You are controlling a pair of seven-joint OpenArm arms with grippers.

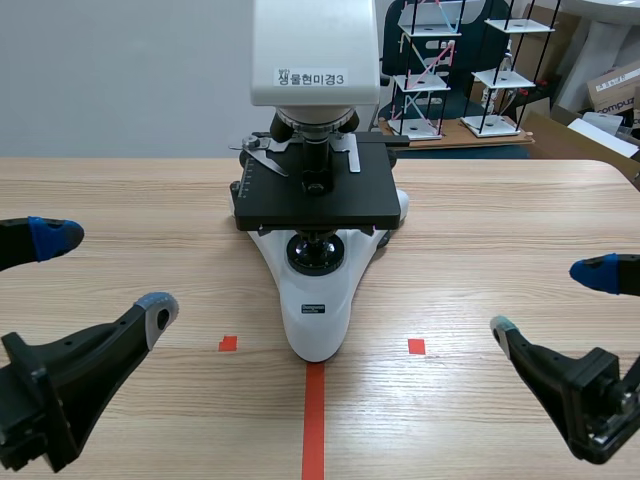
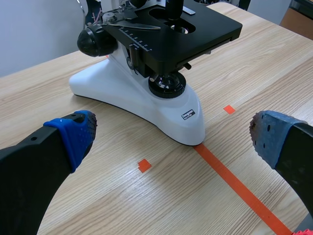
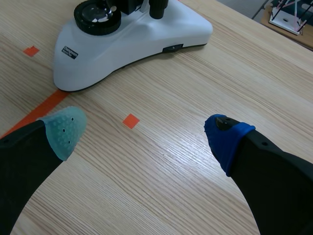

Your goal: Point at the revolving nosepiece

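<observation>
Left tool point(image 1: 107, 272) and right tool point(image 1: 550, 300) both wide open; revolving nosepiece point(image 1: 313, 122), top centre, looks stiff but delicate, so I'd aim at its rim.

A white microscope point(image 1: 318, 300) stood mid-way across the wooden table point(image 1: 500, 230), its revolving nosepiece point(image 1: 316, 123) under the head and above the black stage point(image 1: 315, 195), while the left gripper point(image 1: 108, 273) and right gripper point(image 1: 545, 300) hung low at either side, each with 2 fingers spread, well apart from it.
</observation>
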